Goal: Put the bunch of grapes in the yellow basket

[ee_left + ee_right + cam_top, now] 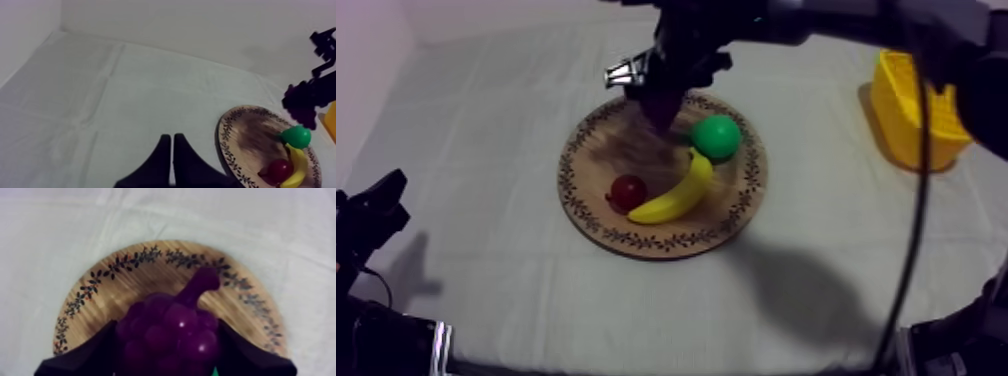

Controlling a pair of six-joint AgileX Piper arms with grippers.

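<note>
My right gripper (663,100) hangs over the far side of the round wooden board (598,150), shut on the purple bunch of grapes (662,108). Between the two black fingers (95,350) the grapes (170,335) sit above the patterned rim (115,265), stem pointing away. From the left wrist view the grapes (301,102) hang clear above the board (250,131). The yellow basket (913,110) stands at the far right of the table. My left gripper (172,150) is shut on nothing, low at the left side.
On the board lie a green pear (717,136), a banana (676,195) and a small red fruit (628,190). The grey-white cloth (486,180) stretches open on the left. My right arm reaches across above the space between board and basket.
</note>
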